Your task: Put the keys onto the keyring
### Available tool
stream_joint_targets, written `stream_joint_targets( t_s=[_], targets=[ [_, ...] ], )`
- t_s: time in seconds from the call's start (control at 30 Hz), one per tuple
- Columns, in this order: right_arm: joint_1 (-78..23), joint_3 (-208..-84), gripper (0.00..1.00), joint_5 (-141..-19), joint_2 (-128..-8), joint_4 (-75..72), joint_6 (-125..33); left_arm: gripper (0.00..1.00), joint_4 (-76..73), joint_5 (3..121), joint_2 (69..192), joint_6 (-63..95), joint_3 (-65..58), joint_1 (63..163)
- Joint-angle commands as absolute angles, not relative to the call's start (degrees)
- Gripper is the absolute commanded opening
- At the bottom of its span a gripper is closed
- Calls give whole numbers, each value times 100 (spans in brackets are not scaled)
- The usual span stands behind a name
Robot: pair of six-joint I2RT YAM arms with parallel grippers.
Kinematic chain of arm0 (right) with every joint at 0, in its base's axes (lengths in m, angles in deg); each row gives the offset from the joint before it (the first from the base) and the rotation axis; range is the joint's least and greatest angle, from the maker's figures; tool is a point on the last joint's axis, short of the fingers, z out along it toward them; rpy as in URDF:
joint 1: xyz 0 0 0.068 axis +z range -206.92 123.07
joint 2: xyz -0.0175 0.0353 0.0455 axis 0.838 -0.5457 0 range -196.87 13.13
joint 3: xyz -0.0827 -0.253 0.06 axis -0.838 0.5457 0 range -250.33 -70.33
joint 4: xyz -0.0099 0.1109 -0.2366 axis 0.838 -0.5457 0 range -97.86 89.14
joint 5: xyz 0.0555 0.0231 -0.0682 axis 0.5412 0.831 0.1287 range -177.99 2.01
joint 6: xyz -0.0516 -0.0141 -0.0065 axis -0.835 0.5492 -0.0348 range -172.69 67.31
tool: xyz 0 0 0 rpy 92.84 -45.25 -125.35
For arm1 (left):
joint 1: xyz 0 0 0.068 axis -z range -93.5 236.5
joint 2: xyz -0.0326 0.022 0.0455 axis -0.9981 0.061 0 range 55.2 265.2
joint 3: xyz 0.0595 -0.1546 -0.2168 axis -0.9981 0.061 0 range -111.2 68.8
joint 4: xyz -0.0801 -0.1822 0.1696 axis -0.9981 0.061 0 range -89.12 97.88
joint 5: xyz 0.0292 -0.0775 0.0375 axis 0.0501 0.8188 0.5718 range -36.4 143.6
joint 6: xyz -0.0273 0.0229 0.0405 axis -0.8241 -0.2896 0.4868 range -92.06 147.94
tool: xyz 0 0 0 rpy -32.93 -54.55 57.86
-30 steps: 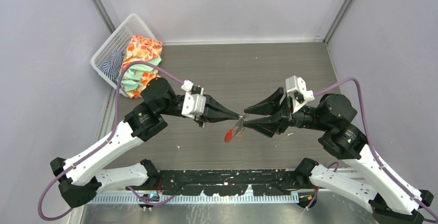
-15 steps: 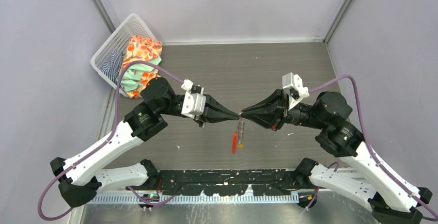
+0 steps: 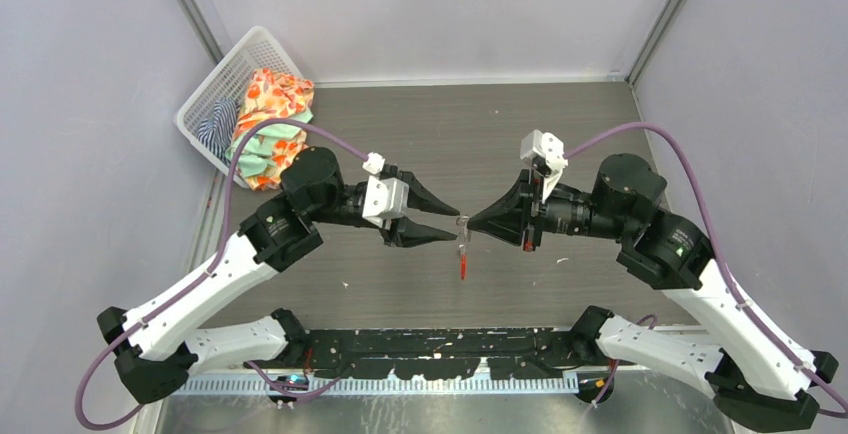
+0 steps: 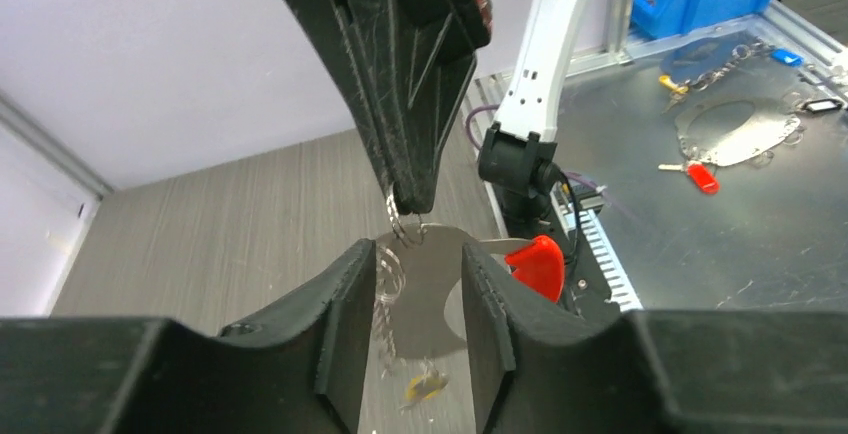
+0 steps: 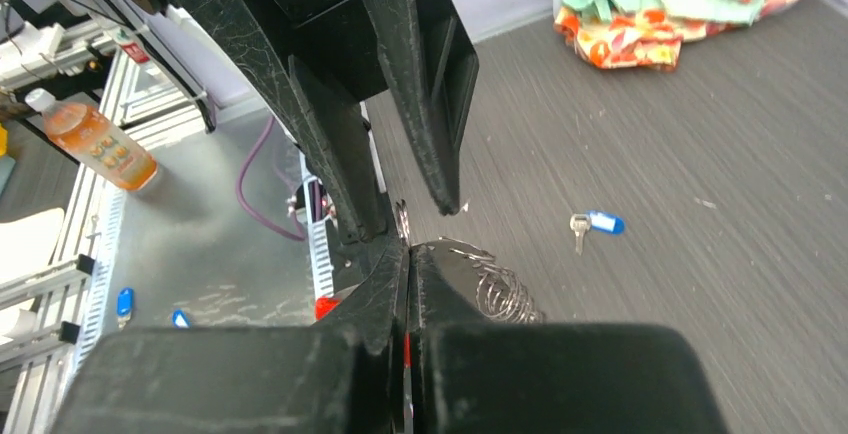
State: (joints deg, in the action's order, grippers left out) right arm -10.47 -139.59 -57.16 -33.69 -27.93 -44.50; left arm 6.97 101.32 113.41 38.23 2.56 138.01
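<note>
My right gripper (image 3: pixel 470 225) is shut on the top ring of the keyring and holds it above the middle of the table. The chain and red oval tag (image 3: pixel 462 265) hang straight down from it. My left gripper (image 3: pixel 450 224) is open, its fingers on either side of the ring without touching it. In the left wrist view the chain (image 4: pixel 388 284) hangs between my open fingers, the tag (image 4: pixel 537 264) shows to the right, and a blurred yellow-orange key (image 4: pixel 425 386) seems to hang at the chain's lower end. The blue key (image 5: pixel 597 222) lies on the table.
A white basket (image 3: pixel 235 79) with colourful clothes (image 3: pixel 265 124) stands at the back left corner. Grey walls close in the table on three sides. The black base rail (image 3: pixel 430 339) runs along the near edge.
My right gripper closed on the keyring's ring, then my left gripper opened and let it go. The chain and tag swung from slanted to hanging straight down.
</note>
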Motion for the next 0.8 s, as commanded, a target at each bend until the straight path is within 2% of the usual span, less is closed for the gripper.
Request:
stream_joint_targets(
  t_s=[0.0, 0.17, 0.27, 0.57, 0.77],
  targets=[
    [-1017, -14732, 1, -5915, -3662, -3988, -4746, 40, 1065, 9633, 11221, 3821, 207, 13686],
    [-1017, -15214, 1, -5899, -4009, -4637, -4809, 41, 1275, 9554, 11404, 3713, 9, 13642],
    [-1009, -15461, 1, -5873, -4198, -4934, -4824, 37, 1454, 9553, 11534, 3736, -185, 13642],
    [-856, -16048, 1, -6087, -4752, -5701, -4878, 30, 2541, 10652, 11942, 4249, -719, 13642],
    [-595, -16289, 1, -6344, -5030, -5985, -4932, 25, 2763, 10691, 12099, 4366, -888, 13642]
  ],
)
